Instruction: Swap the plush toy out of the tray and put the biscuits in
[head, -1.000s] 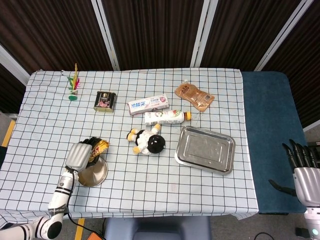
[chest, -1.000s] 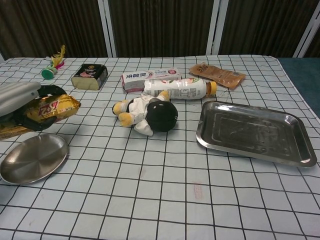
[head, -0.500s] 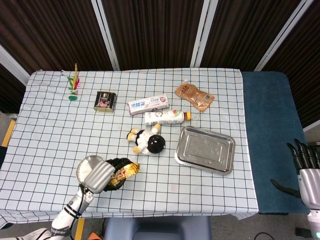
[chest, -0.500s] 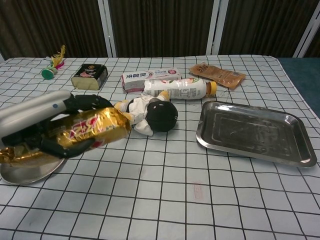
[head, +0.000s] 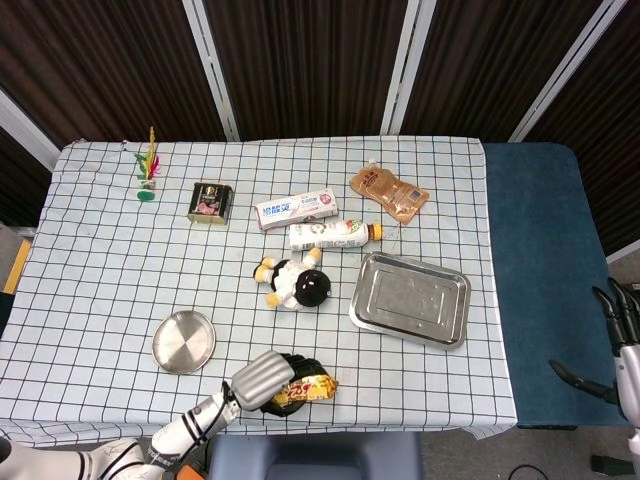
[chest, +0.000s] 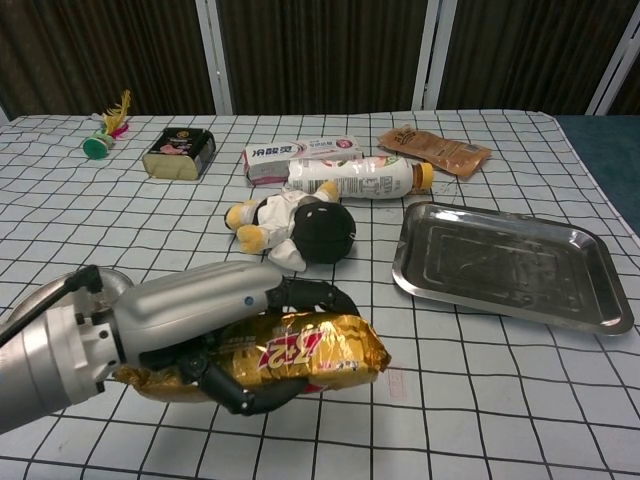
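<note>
My left hand (chest: 230, 335) (head: 268, 380) grips a golden packet of biscuits (chest: 300, 355) (head: 305, 389) above the table's front edge. The plush toy (chest: 295, 226) (head: 293, 283), white with a black head, lies on the cloth left of the steel tray (chest: 505, 262) (head: 409, 298). Nothing lies in the tray. At the far right, off the table, my right hand (head: 625, 335) hangs with its fingers spread and nothing in it.
A round steel plate (head: 184, 341) sits at the front left. Behind the toy lie a milk bottle (chest: 360, 178), a toothpaste box (chest: 303, 155), a brown pouch (chest: 435, 149), a dark tin (chest: 180, 152) and a shuttlecock (chest: 105, 130).
My left hand has carried the biscuits from above the round plate rightward along the front edge, toward the tray. The right hand has risen slightly higher at the frame's edge.
</note>
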